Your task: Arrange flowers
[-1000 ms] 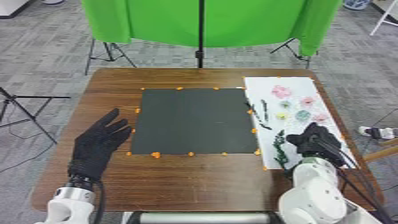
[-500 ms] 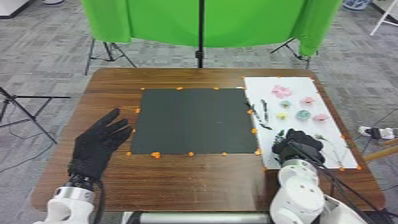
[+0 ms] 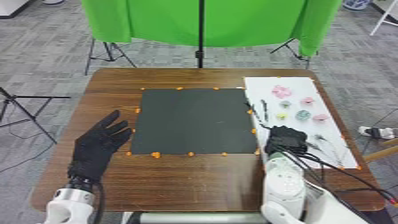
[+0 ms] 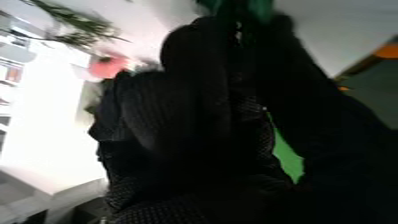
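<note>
Your right hand (image 3: 289, 139) is over the white sheet (image 3: 262, 86), by the dark mat's (image 3: 195, 120) near-right corner; fingers clamped on a green sprig (image 4: 259, 7). 6 flower heads (image 3: 282, 91) lie on the sheet, right of the mat. Your left hand (image 3: 96, 147) is left of the mat, above the worktop (image 3: 195, 185), fingers apart.
</note>
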You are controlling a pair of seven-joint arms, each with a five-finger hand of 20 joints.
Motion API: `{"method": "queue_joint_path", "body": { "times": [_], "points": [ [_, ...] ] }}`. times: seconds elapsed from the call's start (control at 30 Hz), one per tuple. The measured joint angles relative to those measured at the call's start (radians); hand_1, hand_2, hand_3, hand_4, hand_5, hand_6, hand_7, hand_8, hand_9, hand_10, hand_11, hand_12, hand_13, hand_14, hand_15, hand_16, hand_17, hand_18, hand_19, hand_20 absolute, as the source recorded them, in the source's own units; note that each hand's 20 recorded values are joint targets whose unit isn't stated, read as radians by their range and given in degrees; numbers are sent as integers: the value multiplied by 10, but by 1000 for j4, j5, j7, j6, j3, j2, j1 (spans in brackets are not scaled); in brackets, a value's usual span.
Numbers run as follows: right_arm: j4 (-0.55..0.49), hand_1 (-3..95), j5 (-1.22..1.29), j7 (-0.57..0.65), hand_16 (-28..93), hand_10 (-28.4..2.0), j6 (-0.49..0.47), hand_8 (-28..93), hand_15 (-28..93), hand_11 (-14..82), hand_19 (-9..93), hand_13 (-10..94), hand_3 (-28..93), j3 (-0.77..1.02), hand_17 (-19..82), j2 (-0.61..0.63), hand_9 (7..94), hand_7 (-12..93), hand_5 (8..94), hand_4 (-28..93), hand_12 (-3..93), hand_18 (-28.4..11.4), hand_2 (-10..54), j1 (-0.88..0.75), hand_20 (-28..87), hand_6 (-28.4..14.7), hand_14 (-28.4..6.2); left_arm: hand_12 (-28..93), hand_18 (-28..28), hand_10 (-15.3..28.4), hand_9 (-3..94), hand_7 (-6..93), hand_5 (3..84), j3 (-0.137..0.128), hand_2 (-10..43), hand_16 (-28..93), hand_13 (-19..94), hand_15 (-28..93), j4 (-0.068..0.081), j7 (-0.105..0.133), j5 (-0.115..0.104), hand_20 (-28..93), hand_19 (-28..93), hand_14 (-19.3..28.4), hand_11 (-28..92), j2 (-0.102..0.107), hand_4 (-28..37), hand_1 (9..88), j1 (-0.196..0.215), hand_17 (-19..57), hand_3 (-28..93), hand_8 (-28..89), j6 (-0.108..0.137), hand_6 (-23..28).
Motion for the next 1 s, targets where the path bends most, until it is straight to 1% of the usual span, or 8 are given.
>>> {"method": "queue_joint_path", "body": {
  "times": [0.07, 0.13, 0.33, 0.43, 0.6, 0.83, 0.93, 1.0],
  "points": [
    [5, 537, -9, -11, 158, -139, 13, 83, 767, 525, 932, 780, 713, -5, 398, 0, 812, 337, 834, -282, 214, -262, -95, 2, 386, -43, -107, 107, 254, 204, 357, 141, 382, -1, 47, -84, 255, 502, 0, 2, 0, 60, 545, 275, 244, 0, -218, 250, 2, -90, 811, -101, 1, 95],
    [7, 540, -20, -23, 160, -142, 47, 94, 768, 519, 932, 784, 719, -2, 401, 2, 823, 326, 843, -282, 215, -262, -95, -5, 394, -46, -108, 107, 254, 204, 357, 141, 382, -2, 48, -84, 255, 502, -1, 2, 0, 60, 545, 274, 244, 0, -218, 250, 3, -90, 811, -101, 1, 95],
    [-15, 547, -62, -88, 170, -146, 224, 126, 775, 514, 932, 800, 732, 9, 416, 26, 849, 287, 875, -282, 210, -263, -95, -63, 435, -51, -112, 106, 254, 204, 357, 141, 383, -11, 49, -85, 255, 502, -7, 5, -2, 61, 545, 274, 245, 0, -218, 251, 7, -90, 809, -101, 4, 96],
    [-39, 551, -77, -95, 172, -147, 275, 137, 776, 511, 932, 804, 732, -4, 418, 40, 857, 275, 881, -282, 208, -263, -95, -78, 447, -52, -113, 107, 254, 204, 356, 140, 383, -17, 48, -85, 255, 502, -12, 8, -3, 61, 545, 275, 246, 1, -217, 251, 12, -90, 810, -101, 6, 96],
    [-83, 551, -109, -98, 174, -147, 310, 146, 776, 506, 932, 807, 739, -20, 420, 44, 865, 264, 890, -282, 208, -262, -95, -60, 455, -54, -112, 107, 254, 204, 357, 140, 383, -22, 49, -84, 255, 503, -18, 12, -3, 61, 545, 275, 246, 5, -218, 251, 13, -90, 808, -101, 9, 97],
    [-92, 548, -147, -144, 177, -146, 371, 159, 776, 503, 932, 813, 746, -65, 437, 13, 870, 253, 899, -275, 208, -255, -95, 32, 470, -55, -111, 106, 255, 204, 358, 141, 383, -23, 49, -84, 256, 506, -28, 23, -3, 61, 546, 276, 247, 20, -218, 252, 12, -90, 809, -101, 17, 97],
    [-59, 549, -153, -215, 178, -145, 379, 162, 777, 502, 932, 816, 745, -90, 439, -31, 874, 250, 902, -272, 208, -255, -95, 80, 476, -54, -110, 106, 255, 204, 358, 141, 384, -27, 48, -84, 257, 508, -35, 30, -4, 61, 548, 276, 247, 28, -218, 252, 14, -90, 810, -101, 26, 97],
    [0, 547, -171, -279, 178, -145, 383, 164, 777, 501, 932, 817, 745, -128, 440, -78, 876, 248, 903, -270, 208, -255, -95, 129, 478, -54, -109, 106, 255, 204, 358, 141, 383, -28, 48, -85, 257, 509, -39, 36, -7, 61, 548, 276, 247, 37, -217, 251, 16, -90, 811, -101, 35, 97]
  ]
}}
